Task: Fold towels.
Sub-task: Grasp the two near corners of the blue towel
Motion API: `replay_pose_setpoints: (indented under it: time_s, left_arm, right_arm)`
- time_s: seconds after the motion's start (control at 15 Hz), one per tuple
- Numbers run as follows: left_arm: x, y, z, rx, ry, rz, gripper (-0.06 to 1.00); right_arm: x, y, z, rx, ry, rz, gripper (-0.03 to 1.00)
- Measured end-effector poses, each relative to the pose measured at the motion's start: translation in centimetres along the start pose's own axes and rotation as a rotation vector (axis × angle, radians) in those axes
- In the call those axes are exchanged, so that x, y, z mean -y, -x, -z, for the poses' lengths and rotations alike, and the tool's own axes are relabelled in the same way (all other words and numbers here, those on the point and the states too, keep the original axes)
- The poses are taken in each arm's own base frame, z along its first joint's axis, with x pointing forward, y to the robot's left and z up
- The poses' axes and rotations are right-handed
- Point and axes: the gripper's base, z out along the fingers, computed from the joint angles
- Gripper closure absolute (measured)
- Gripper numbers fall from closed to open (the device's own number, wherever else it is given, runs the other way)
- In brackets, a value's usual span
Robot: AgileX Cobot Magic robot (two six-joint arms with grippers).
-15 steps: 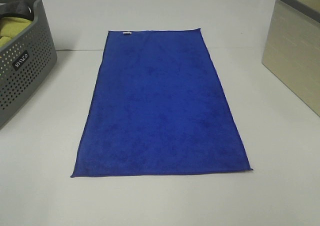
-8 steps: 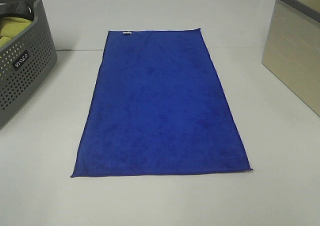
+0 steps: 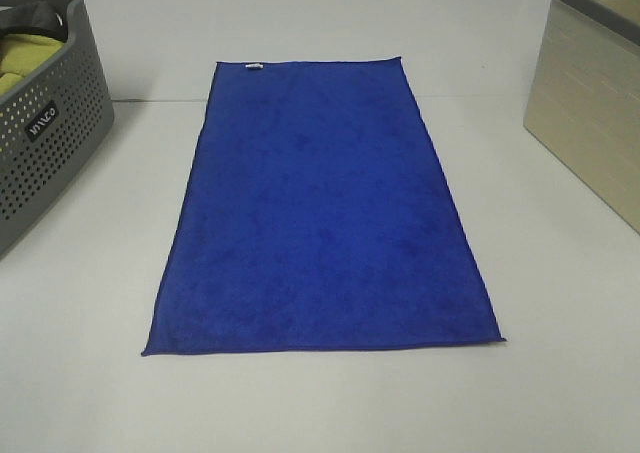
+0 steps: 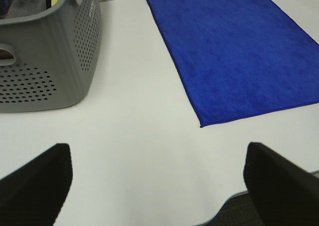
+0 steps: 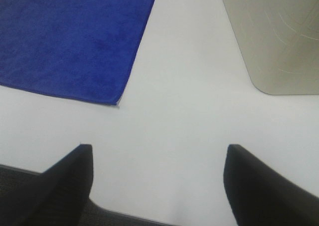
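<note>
Exterior high: towel (image 3: 322, 208) flat, unfolded, at table (image 3: 560, 373) centre, near corners exposed for pinching. Left gripper (image 4: 155, 147) and right gripper (image 5: 158, 147) spread wide, empty, staged short of those corners.

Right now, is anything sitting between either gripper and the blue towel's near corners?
Nothing visible. Only bare white table separates the left gripper and right gripper from the blue towel. The grey basket and beige bin stand off to the sides.

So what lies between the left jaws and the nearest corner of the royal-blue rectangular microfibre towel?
Nothing but bare white tabletop, seen in the left wrist view; the royal-blue rectangular microfibre towel starts beyond it.
</note>
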Motion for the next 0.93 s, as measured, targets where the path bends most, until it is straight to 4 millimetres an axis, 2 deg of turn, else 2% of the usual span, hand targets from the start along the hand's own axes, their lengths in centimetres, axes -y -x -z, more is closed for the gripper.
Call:
replay_pose_setpoints:
  time_s: [0.93]
  left_arm:
    - [0.00,0.00,0.00,0.000,0.000,0.001,0.06]
  right_arm:
    - [0.00,0.00,0.00,0.000,0.000,0.000,0.25]
